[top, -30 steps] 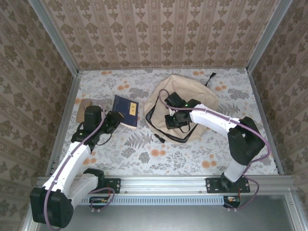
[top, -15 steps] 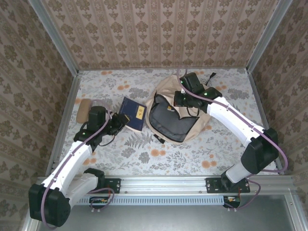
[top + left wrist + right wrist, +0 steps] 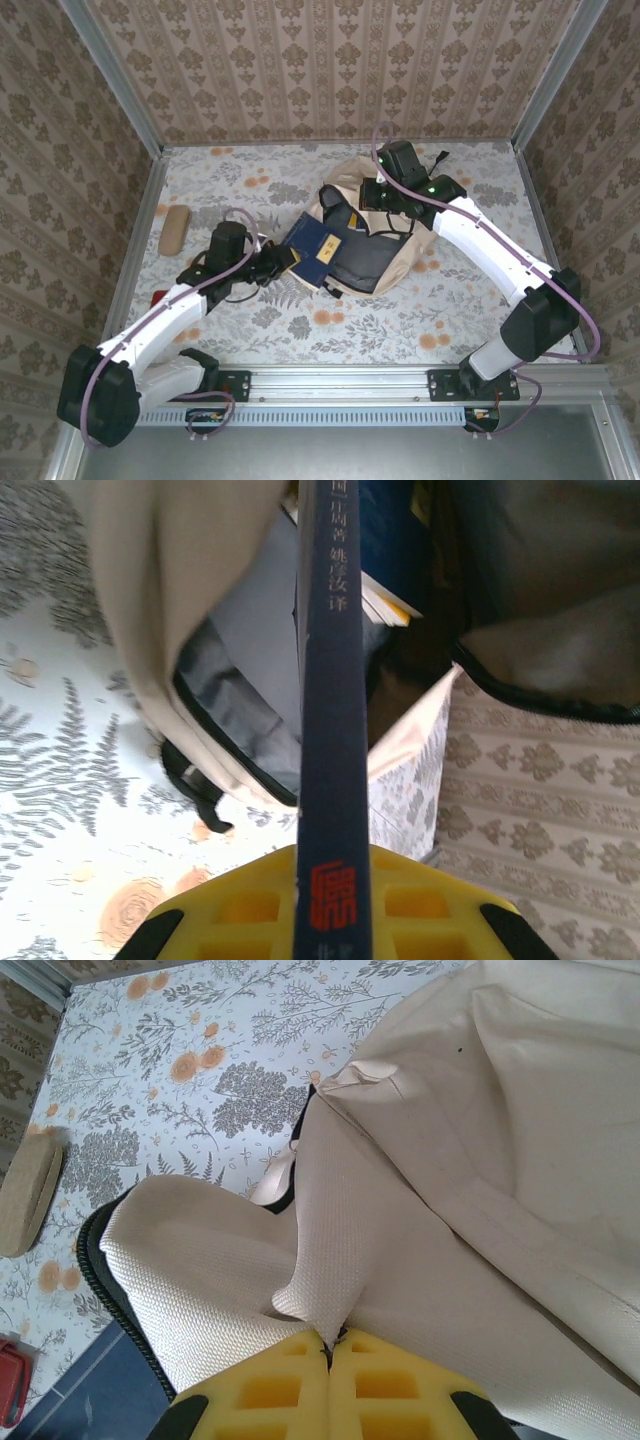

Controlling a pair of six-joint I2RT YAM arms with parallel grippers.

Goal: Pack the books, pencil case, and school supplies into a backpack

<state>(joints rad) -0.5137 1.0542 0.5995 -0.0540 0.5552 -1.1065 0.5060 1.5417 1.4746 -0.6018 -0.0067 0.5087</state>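
The navy book point(image 3: 318, 243) is gripped by its near end in the left claw point(image 3: 290, 258), which is clenched on it. The book is held over the near-left rim of the backpack point(image 3: 408, 258), partly across the open mouth.

In the left wrist view the book point(image 3: 330, 680) is seen edge-on, spine uppermost. Its long axis runs straight away from the claw point(image 3: 330, 925) towards the opening, so the bag lies dead ahead along the book's own length. A push forward along that axis, between the pale outer wall and the dark lining point(image 3: 235, 640), is judged to be what is called for.

The mouth is held open by the right claw point(image 3: 368, 203), seen in its own view point(image 3: 328, 1345) pinched shut on a fold of the beige flap point(image 3: 320, 1290).

The book's far end is blurred and cut off, so it cannot be told whether its tip is past the rim. What seem to be other books point(image 3: 385, 595) are glimpsed inside, and the depth of the compartment is hidden.

The pencil case point(image 3: 173, 229) lies on the table point(image 3: 250, 170) well apart to the left, nearer the left arm. A small red thing point(image 3: 160, 297) beside that arm cannot be made out.
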